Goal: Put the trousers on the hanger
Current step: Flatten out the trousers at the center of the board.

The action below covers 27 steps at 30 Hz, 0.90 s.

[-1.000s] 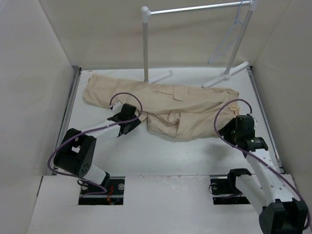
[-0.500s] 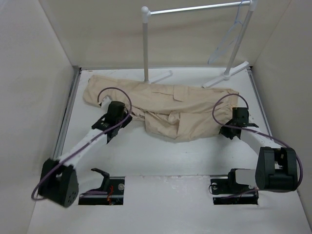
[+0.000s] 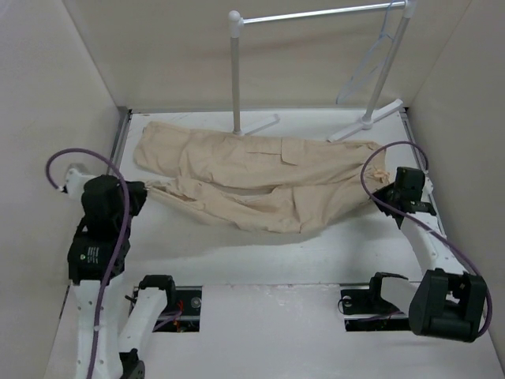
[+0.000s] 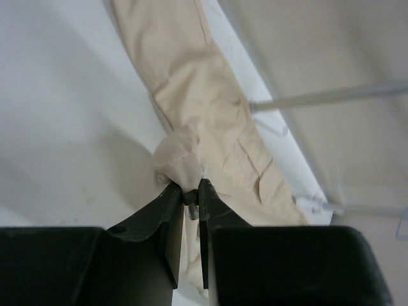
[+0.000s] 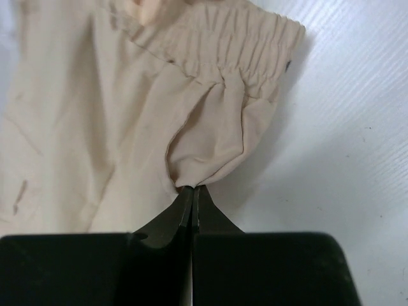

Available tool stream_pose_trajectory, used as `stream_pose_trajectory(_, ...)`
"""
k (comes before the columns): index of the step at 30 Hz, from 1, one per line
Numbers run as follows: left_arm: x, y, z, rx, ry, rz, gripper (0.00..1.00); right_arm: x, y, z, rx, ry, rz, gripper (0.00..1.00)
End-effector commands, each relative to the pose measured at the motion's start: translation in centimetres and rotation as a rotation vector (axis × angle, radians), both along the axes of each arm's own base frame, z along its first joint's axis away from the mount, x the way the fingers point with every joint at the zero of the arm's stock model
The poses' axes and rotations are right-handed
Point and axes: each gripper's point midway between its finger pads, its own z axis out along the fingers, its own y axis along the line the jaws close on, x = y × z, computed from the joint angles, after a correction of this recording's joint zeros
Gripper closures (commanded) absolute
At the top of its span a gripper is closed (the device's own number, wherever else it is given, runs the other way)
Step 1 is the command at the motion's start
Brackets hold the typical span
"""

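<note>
The jaws of the left gripper (image 4: 191,205) are nearly closed, pinching a bunched fold at one leg end of the trousers (image 4: 204,108); the jaws of the right gripper (image 5: 192,191) are pressed together on a pinch of cloth just below the gathered elastic waistband. Seen from above, the beige trousers (image 3: 260,178) stretch across the white counter (image 3: 316,245) between the left gripper (image 3: 142,189) and the right gripper (image 3: 390,185); the near leg is pulled taut with a shadow under it, and the far leg lies flat behind it. The hanger (image 3: 360,67) hangs from the right end of the silver bar of the garment rack (image 3: 235,71) at the back, well apart from the trousers; the rack's feet stand on the counter just behind the cloth.
</note>
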Motion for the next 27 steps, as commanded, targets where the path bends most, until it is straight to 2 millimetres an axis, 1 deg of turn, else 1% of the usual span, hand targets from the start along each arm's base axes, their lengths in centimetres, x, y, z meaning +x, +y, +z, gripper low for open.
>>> stream_pose_trajectory(1,-3.7,4.8,1.6,0.127,0.084,0.187,1.0,0.4,-0.3,3.8,-0.005,-0.086,-0.018,1.0)
stream_pose_trajectory(3,-5.1,7.4,2.6,0.186,0.091,0.313,1.0,-0.3,0.0,4.5,0.002,-0.096,-0.011,1.0)
stream_pose_trajectory(4,-6.0,8.7,2.3,0.222,0.1,0.387,1.0,-0.8,0.2,4.7,0.006,-0.097,-0.008,1.0)
stream_pose_trajectory(5,-6.8,9.6,1.2,0.25,0.123,0.438,0.99,-1.4,0.5,4.7,0.013,-0.095,0.001,1.0)
stream_pose_trajectory(7,-7.8,10.3,-2.8,0.275,0.221,0.479,0.98,-2.8,1.0,4.0,0.033,-0.074,0.004,1.0)
stream_pose_trajectory(8,-8.0,10.8,-4.8,0.291,0.276,0.499,0.98,-3.5,0.8,3.5,0.034,-0.063,-0.004,1.0)
stream_pose_trajectory(9,-7.9,11.6,-6.1,0.318,0.312,0.531,0.98,-3.9,0.5,3.1,0.03,-0.053,-0.016,1.0)
stream_pose_trajectory(10,-7.4,12.2,-7.0,0.331,0.334,0.557,0.98,-4.3,0.0,2.4,0.024,-0.037,-0.041,1.0)
stream_pose_trajectory(13,-4.9,12.5,-8.1,0.301,0.353,0.547,0.98,-4.1,0.2,2.5,0.051,-0.041,-0.044,1.0)
stream_pose_trajectory(14,-4.0,12.0,-8.3,0.27,0.344,0.52,0.98,-3.9,0.5,2.6,0.056,-0.04,-0.034,1.0)
stream_pose_trajectory(16,-2.6,10.8,-7.7,0.216,0.299,0.46,0.98,-3.4,0.4,3.2,0.05,-0.051,-0.026,1.0)
stream_pose_trajectory(18,-1.3,10.0,-5.0,0.175,0.209,0.422,0.98,-2.7,0.1,4.5,0.03,-0.081,-0.024,1.0)
stream_pose_trajectory(20,0.0,9.5,-2.0,0.161,0.158,0.384,0.98,-2.1,0.6,5.6,0.04,-0.097,-0.007,1.0)
stream_pose_trajectory(21,0.3,9.3,-1.1,0.167,0.162,0.365,0.98,-2.0,0.8,5.9,0.044,-0.101,0.002,1.0)
stream_pose_trajectory(22,0.3,9.2,-0.8,0.179,0.185,0.353,0.98,-2.2,1.4,6.0,0.053,-0.092,0.019,1.0)
stream_pose_trajectory(23,-0.2,9.3,-1.2,0.193,0.22,0.359,0.98,-2.6,1.7,6.0,0.058,-0.088,0.025,0.99)
stream_pose_trajectory(25,-2.1,9.5,-2.3,0.212,0.26,0.379,0.98,-4.2,2.7,5.2,0.072,-0.078,0.043,0.99)
stream_pose_trajectory(27,-4.2,9.5,-2.7,0.228,0.259,0.393,0.99,-5.9,2.7,4.8,0.067,-0.071,0.042,0.99)
